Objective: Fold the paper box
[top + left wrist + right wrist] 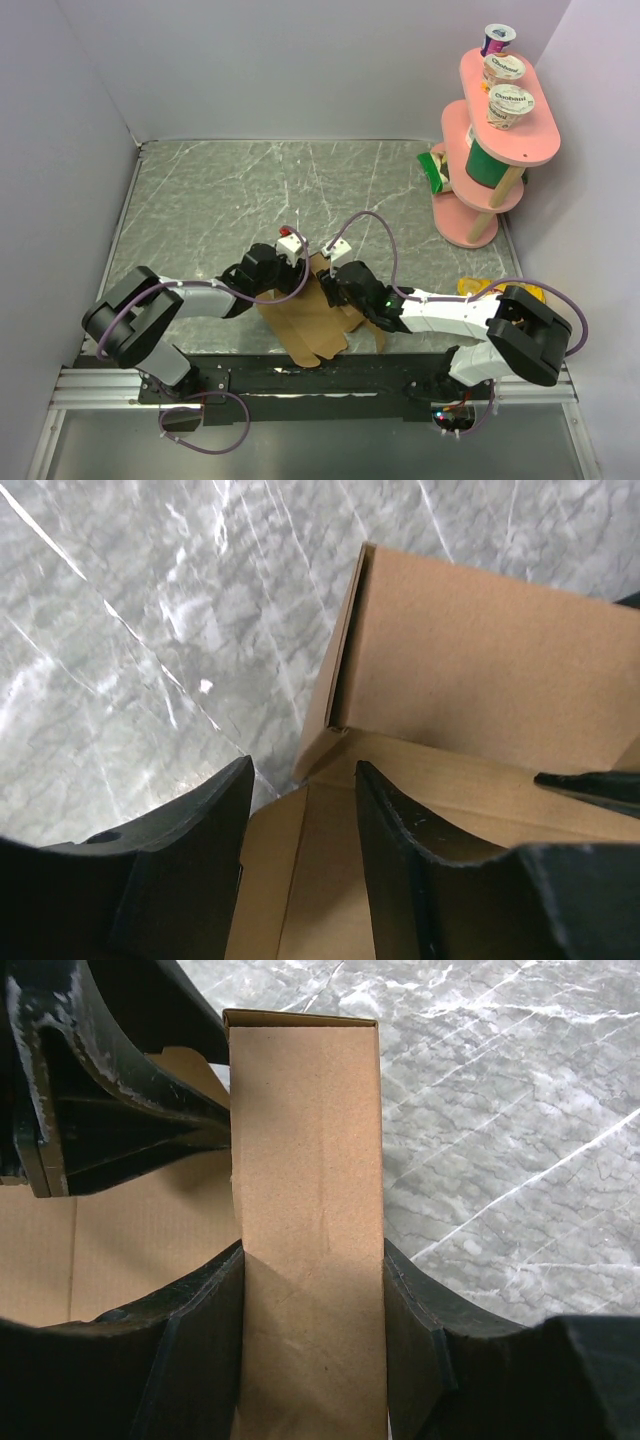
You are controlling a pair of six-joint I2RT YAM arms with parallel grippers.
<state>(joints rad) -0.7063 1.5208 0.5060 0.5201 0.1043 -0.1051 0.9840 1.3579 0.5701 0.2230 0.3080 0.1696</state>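
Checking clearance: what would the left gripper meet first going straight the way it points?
The paper box: its raised wall stands just ahead of the left gripper, though depth is unclear.

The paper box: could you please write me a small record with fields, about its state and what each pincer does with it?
object: paper box, plain brown cardboard
state: partly folded, one wall raised, near flaps lying flat
place: near edge of the marble table, between both arms
right pincer: closed on both sides of an upright panel
left pincer: straddles a flap at a box corner; grip unclear
elsewhere: pink shelf with yogurt cups, far right corner
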